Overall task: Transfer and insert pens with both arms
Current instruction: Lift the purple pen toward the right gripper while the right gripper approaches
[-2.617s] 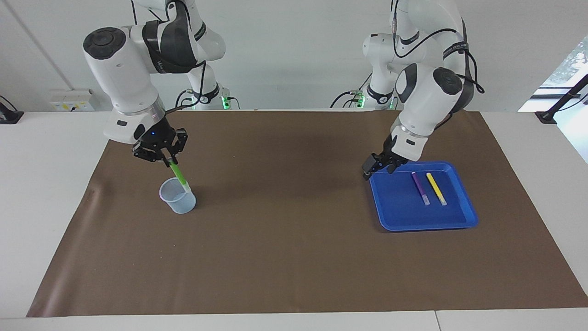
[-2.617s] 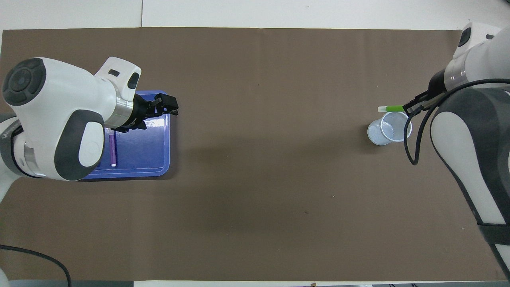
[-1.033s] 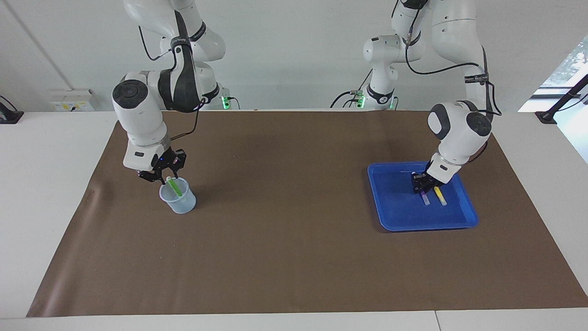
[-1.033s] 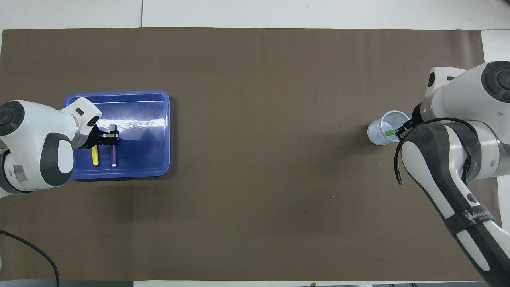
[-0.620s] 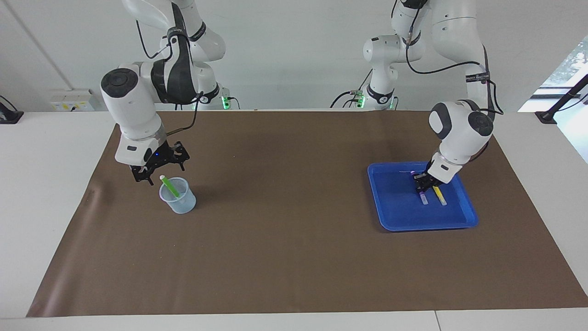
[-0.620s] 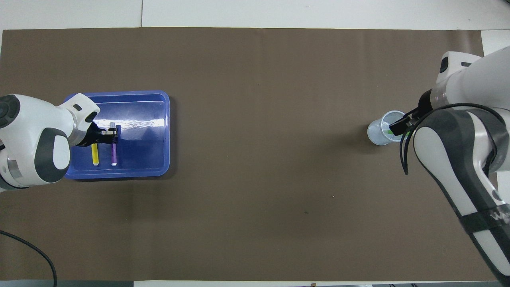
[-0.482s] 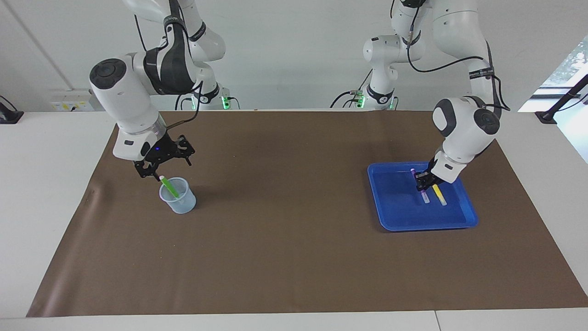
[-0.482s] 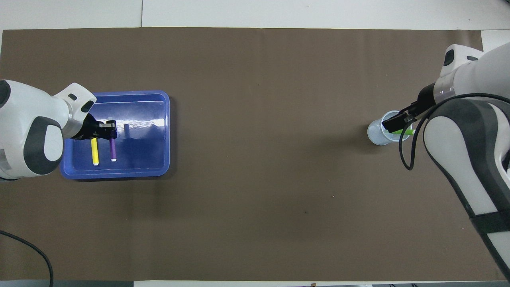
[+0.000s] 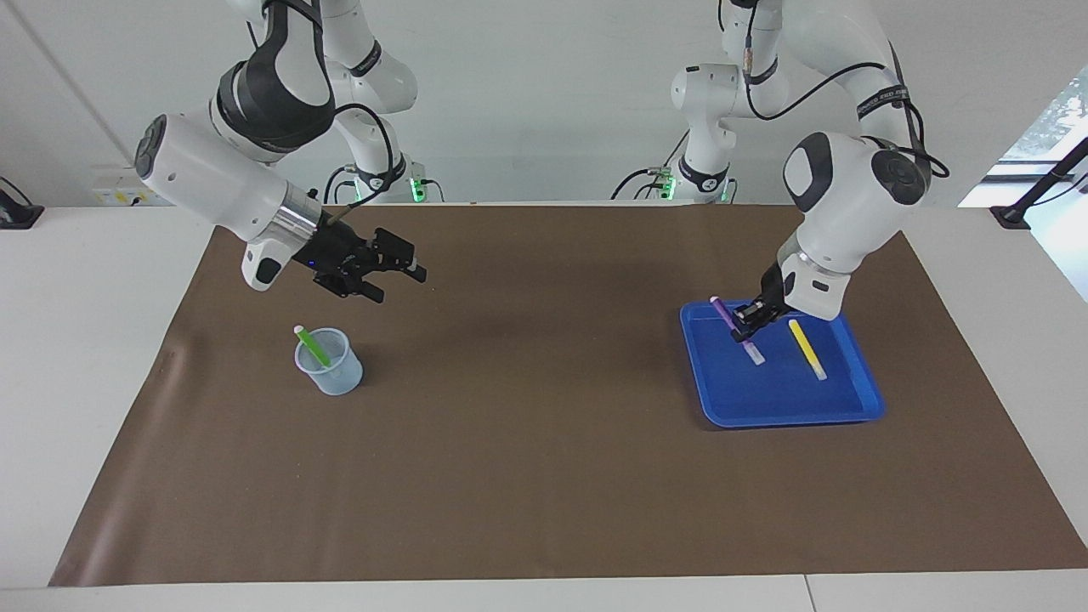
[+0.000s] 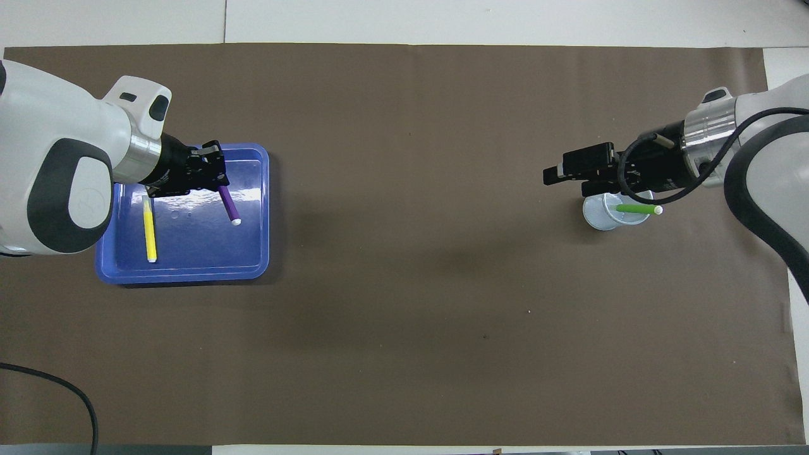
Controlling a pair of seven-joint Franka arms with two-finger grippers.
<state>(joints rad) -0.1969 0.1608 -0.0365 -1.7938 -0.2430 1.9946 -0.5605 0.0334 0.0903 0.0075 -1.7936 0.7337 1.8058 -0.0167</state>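
The purple pen (image 9: pixel 736 331) hangs tilted over the blue tray (image 9: pixel 850 406), pale cap end lowest, clamped near its upper half by the left gripper (image 9: pixel 750 315). The yellow pen (image 9: pixel 806 348) lies flat in the tray, toward the left arm's end of the table and apart from the raised pen. The green pen (image 9: pixel 312 346) stands leaning in the clear plastic cup (image 9: pixel 333 367), cap end down below the rim, toward the right arm's end of the brown mat (image 9: pixel 544 476). The right gripper (image 9: pixel 406 270) hovers over bare mat beside the cup, fingers spread and empty. Nothing lies on the mat between tray and cup.
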